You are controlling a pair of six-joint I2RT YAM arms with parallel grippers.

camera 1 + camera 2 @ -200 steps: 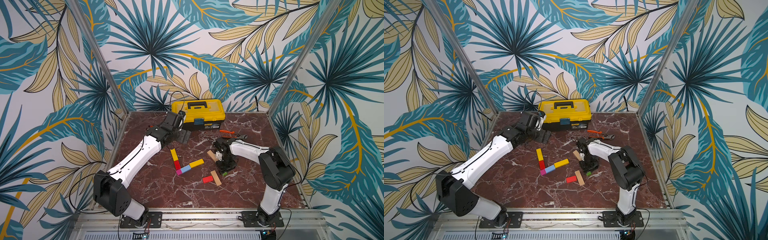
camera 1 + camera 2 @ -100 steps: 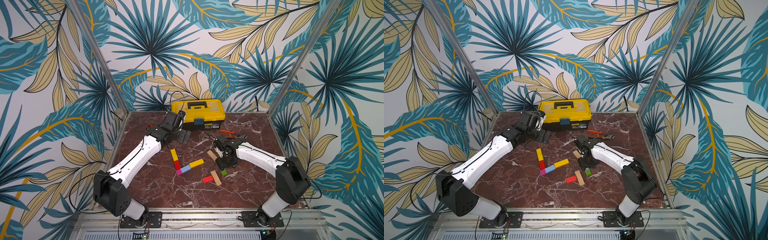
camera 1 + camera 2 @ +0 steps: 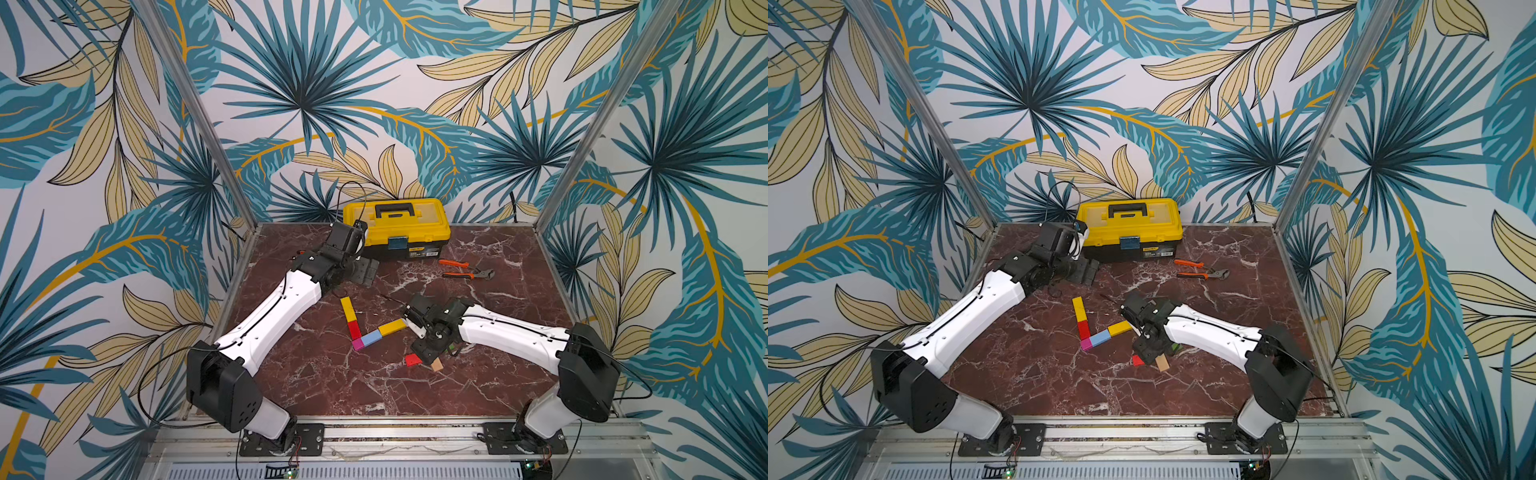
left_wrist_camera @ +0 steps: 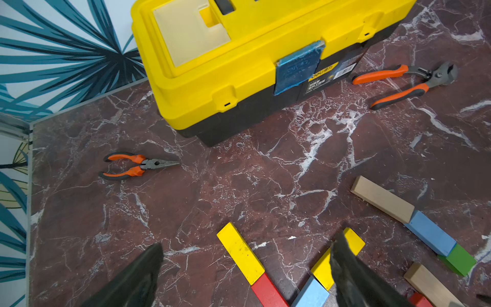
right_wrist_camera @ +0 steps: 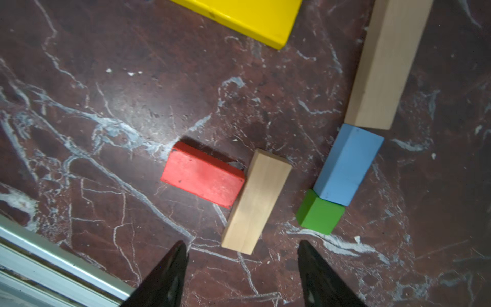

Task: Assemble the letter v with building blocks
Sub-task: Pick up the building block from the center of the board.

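Over the tan bar [image 5: 256, 202], right pincer [image 5: 241, 244] stands apart, empty; left pincer [image 4: 247, 243] spread wide, seemingly hovering.

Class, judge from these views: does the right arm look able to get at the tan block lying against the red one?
Probably yes: the right gripper hangs just above the tan block, jaws open, nothing between. The touching red block may crowd one side.

The whole table [image 3: 316, 386] is seen from high in front in both top views. The green cube [image 4: 458, 259] is shared by both wrist views, nearest in the right one.
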